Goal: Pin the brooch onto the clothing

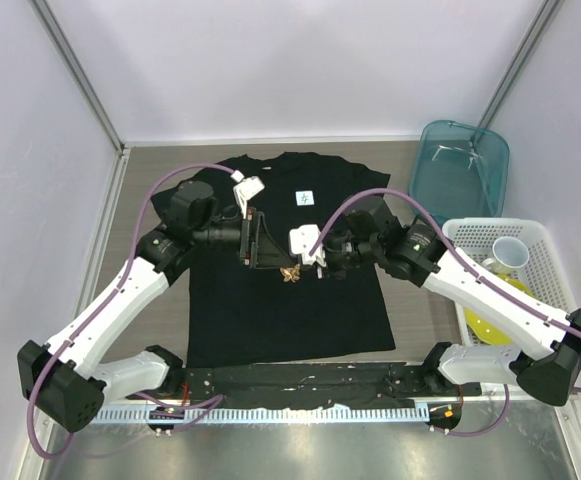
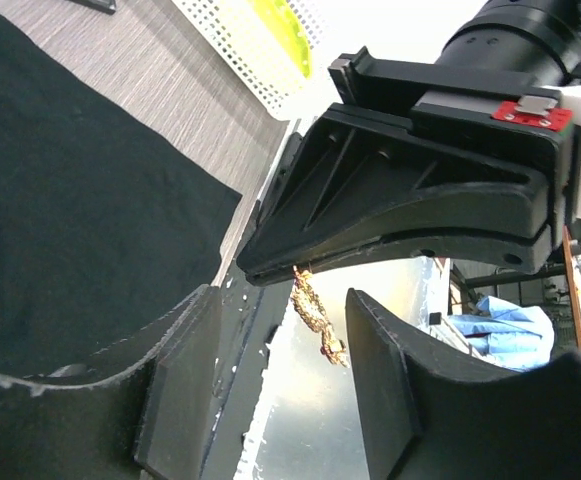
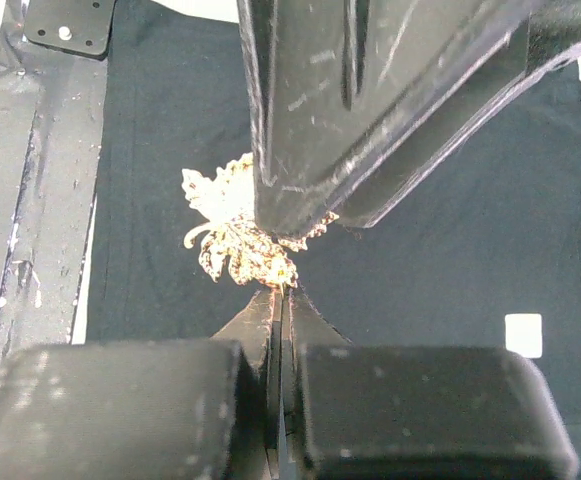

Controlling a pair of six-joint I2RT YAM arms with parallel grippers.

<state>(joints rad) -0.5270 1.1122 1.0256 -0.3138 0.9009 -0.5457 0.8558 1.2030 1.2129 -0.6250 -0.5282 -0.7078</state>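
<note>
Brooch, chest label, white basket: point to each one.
brooch (image 3: 220, 225): right wrist view, on its golden leaf body.
chest label (image 1: 303, 198): top external view, middle of the white square.
white basket (image 1: 485, 225): top external view, on its far rim.

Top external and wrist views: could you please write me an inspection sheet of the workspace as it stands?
Surface: grey wood-grain table.
Job's things: black T-shirt spread on the table; brooch held above its middle, golden side showing.
Clutter: teal bin; white basket holding a cup and something yellow.
Grippers: right claw shut on the brooch; left claw open, one finger on each side of the brooch.
Cables: purple cables arch over both arms.
Surroundings: white walls.
</note>
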